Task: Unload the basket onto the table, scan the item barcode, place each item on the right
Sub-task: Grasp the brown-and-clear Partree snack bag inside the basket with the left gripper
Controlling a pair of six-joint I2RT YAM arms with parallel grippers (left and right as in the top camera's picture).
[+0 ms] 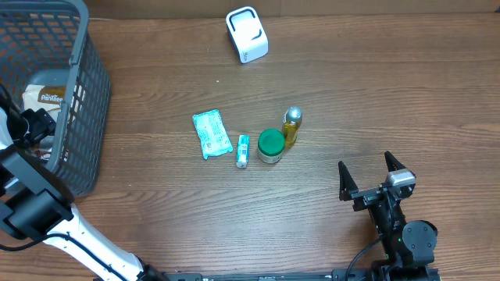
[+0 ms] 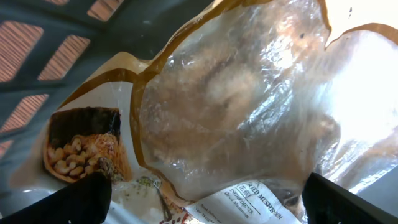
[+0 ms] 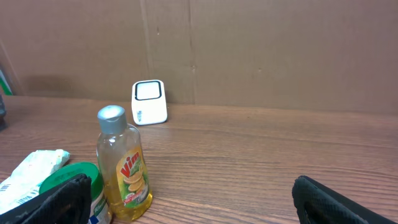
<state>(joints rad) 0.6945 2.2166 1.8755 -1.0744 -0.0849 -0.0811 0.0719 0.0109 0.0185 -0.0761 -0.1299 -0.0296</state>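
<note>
Overhead, the right gripper (image 1: 367,176) sits nearest, well above the table (image 1: 234,226), its jaws spread wide and holding nothing. Beyond it lies a row: teal packet (image 1: 208,133), small tube (image 1: 242,151), green-lidded jar (image 1: 271,145) and yellow soap bottle (image 1: 291,127), the jar just beside the bottle. At the left, the left gripper (image 2: 214,202) is down inside the grey basket (image 1: 86,101), fingers wide apart over a dried-mushroom bag (image 2: 236,106) with a clear window — not closed on it. Farthest back stands the white scanner (image 1: 247,34), well apart from the row.
</note>
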